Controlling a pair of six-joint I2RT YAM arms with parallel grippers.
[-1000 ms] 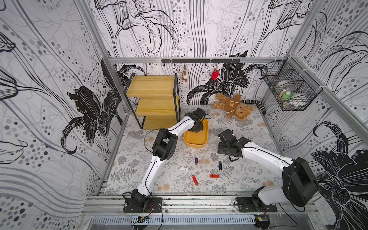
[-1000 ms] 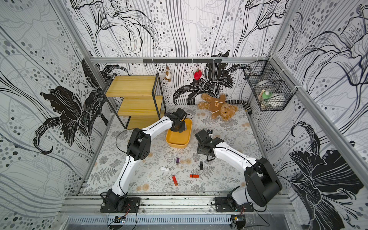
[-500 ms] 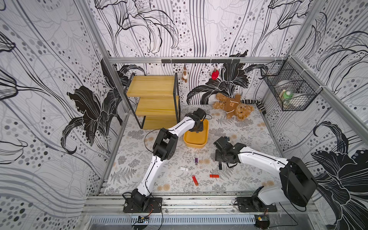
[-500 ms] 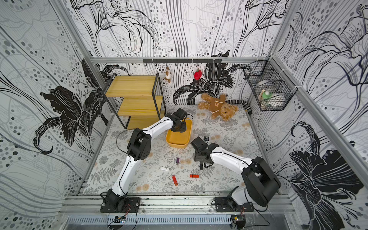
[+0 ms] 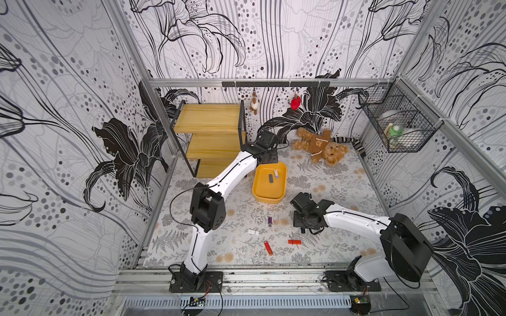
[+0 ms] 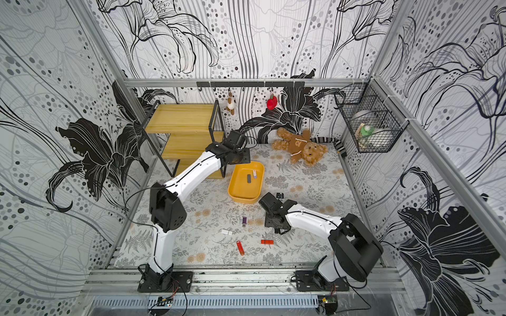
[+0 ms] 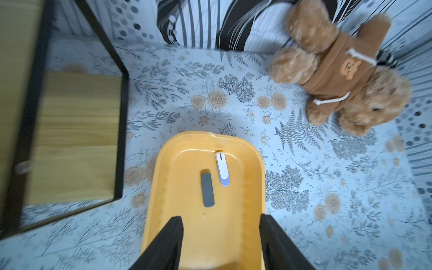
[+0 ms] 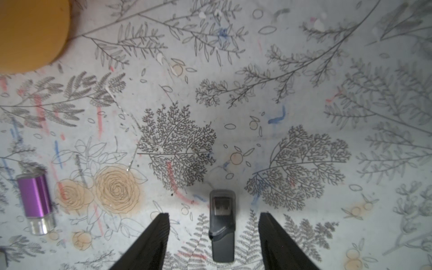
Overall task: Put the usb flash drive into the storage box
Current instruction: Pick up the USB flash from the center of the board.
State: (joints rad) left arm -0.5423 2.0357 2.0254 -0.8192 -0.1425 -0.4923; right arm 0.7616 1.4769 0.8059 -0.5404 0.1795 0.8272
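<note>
A brown teddy bear [image 5: 320,146] lies at the back of the flowery table mat [image 5: 342,191]. A wooden shelf rack with a black frame [image 5: 210,131] stands in the back corner. A black wire basket [image 5: 397,128] hangs on the side wall.

The shallow yellow-orange plastic storage box [image 5: 267,199] sits just to the right of the shelf. Inside it lie a grey usb stick [image 7: 207,190] and a white usb stick with a pale blue end [image 7: 222,171], close together. The left claw [image 7: 220,218] hangs over the box. Its two black fingers are spread apart and hold nothing.

In front of the box, four more sticks lie apart on the mat:
- a purple usb stick with a clear cap [image 8: 35,201]
- a small white usb stick [image 5: 253,232]
- a long red usb stick [image 5: 268,247]
- a short orange-red usb stick [image 5: 294,241]

The right claw [image 8: 214,215] is low over the mat, near the front corner of the box, with its fingers spread wide. A dark grey usb stick with a see-through cap [image 8: 222,224] lies flat on the mat right between them. There is a gap on each side, so neither finger touches it. The purple stick lies off to the side, clear of this claw.
</note>
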